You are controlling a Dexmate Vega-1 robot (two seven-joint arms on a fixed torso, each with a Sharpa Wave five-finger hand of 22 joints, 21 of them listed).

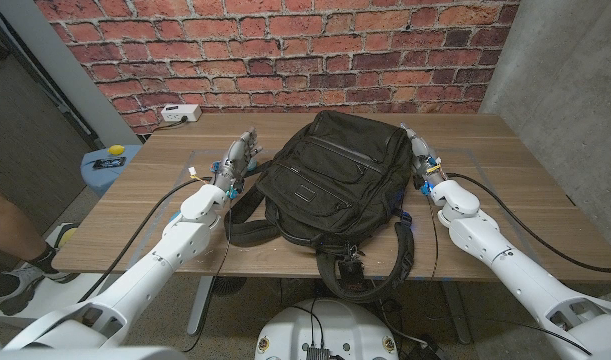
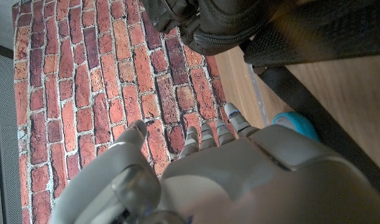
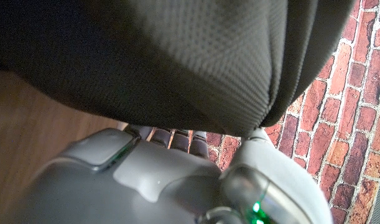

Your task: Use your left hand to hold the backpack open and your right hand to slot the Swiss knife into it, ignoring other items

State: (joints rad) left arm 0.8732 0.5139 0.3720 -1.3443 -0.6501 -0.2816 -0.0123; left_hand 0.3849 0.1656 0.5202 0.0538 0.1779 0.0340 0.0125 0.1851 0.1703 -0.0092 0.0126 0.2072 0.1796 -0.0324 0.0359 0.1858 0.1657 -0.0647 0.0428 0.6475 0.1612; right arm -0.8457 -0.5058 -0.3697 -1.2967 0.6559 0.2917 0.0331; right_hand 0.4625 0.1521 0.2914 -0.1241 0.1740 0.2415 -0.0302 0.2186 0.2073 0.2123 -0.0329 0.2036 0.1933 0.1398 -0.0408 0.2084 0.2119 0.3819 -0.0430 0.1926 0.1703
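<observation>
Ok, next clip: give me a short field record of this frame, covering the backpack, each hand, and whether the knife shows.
backpack: black backpack lying on the wooden table, looks closed
left hand: left hand beside the backpack's left side, holding nothing
right hand: right hand at its right side; contact unclear
Swiss knife: not identifiable
other: white power strip at the far left edge
task stage: apparently not begun

No legible text, label, brand, number or sign. The black backpack (image 1: 330,175) carries a small rectangular patch on its front pocket, too small and dark to read. The white power strip (image 1: 180,114) at the table's far edge shows no readable marking. The brick wall (image 1: 285,50) is unlettered. The blue round object (image 1: 110,160) beside the table bears a yellow-and-dark spot, not decipherable.
</observation>
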